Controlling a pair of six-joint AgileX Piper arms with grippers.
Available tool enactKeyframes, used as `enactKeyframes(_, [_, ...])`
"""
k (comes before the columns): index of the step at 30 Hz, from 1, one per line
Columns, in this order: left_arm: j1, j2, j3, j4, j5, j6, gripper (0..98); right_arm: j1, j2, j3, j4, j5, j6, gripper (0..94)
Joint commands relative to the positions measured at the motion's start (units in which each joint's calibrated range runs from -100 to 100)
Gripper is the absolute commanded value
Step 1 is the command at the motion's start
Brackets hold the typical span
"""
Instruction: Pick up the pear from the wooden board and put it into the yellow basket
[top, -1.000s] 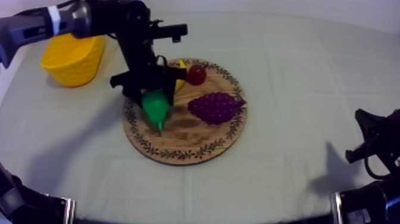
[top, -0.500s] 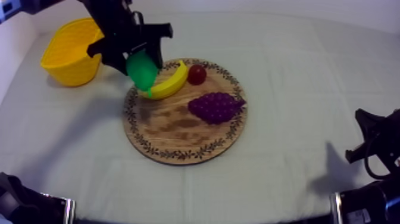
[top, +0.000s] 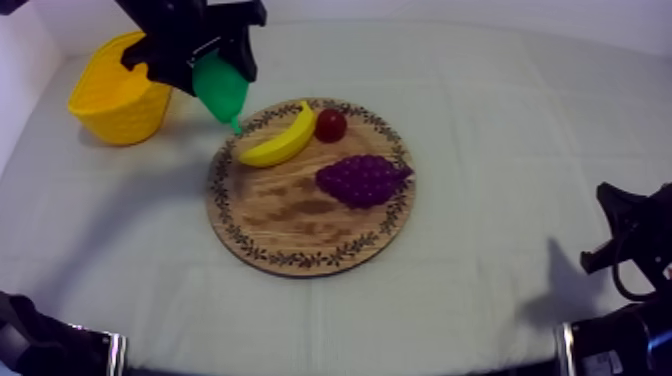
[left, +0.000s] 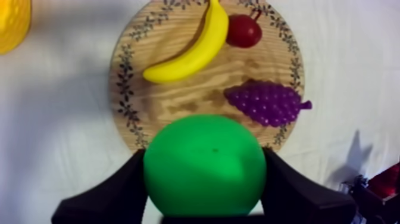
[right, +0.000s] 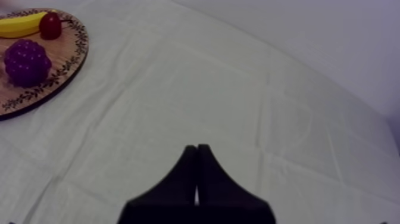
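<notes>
My left gripper (top: 218, 85) is shut on the green pear (top: 219, 88) and holds it in the air between the yellow basket (top: 118, 88) and the round wooden board (top: 300, 225). Seen from the left wrist, the pear (left: 205, 165) sits between the two black fingers (left: 116, 190), high above the board (left: 178, 101). On the board lie a banana (top: 277, 136), a small red fruit (top: 331, 125) and a bunch of grapes (top: 362, 180). My right gripper (right: 197, 156) is shut on nothing and rests low at the table's right (top: 625, 235).
The basket stands at the back left of the cloth, its rim just left of the held pear. Bare cloth spreads right of the board, as the right wrist view shows beside the board's edge (right: 53, 89).
My left gripper has lifted the pear off the board and carried it up and to the left, toward the basket. The right arm has stayed still.
</notes>
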Motion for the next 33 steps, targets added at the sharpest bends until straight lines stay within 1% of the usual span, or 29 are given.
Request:
enactKeyframes(1, [-1.0, -0.2, 0.2, -0.24, -0.1, -0.6, 45.6, 0.0, 0.0, 0.0, 0.0, 0.0, 0.0, 0.2])
enactKeyframes(9, [-6.7, -0.2, 0.0, -1.64, -0.1, -4.2, 46.8, 0.0, 0.0, 0.0, 0.0, 0.0, 0.0, 0.2])
enactKeyframes(15, [-11.7, 1.0, -3.2, -2.36, -0.1, -7.2, 47.8, 0.0, 0.0, 0.0, 0.0, 0.0, 0.0, 0.2])
enactKeyframes(19, [-14.9, 2.3, -6.0, -3.26, -0.1, -9.1, 48.7, 0.0, 0.0, 0.0, 0.0, 0.0, 0.0, 0.2])
enactKeyframes(26, [-19.9, 5.4, -10.8, -4.97, -0.1, -11.3, 49.4, 0.0, 0.0, 0.0, 0.0, 0.0, 0.0, 0.2])
enactKeyframes(30, [-21.7, 7.3, -13.4, -6.01, -0.1, -11.9, 49.8, 0.0, 0.0, 0.0, 0.0, 0.0, 0.0, 0.2])
enactKeyframes(33, [-22.7, 8.6, -15.7, -6.29, -0.1, -12.1, 50.0, 0.0, 0.0, 0.0, 0.0, 0.0, 0.0, 0.2])
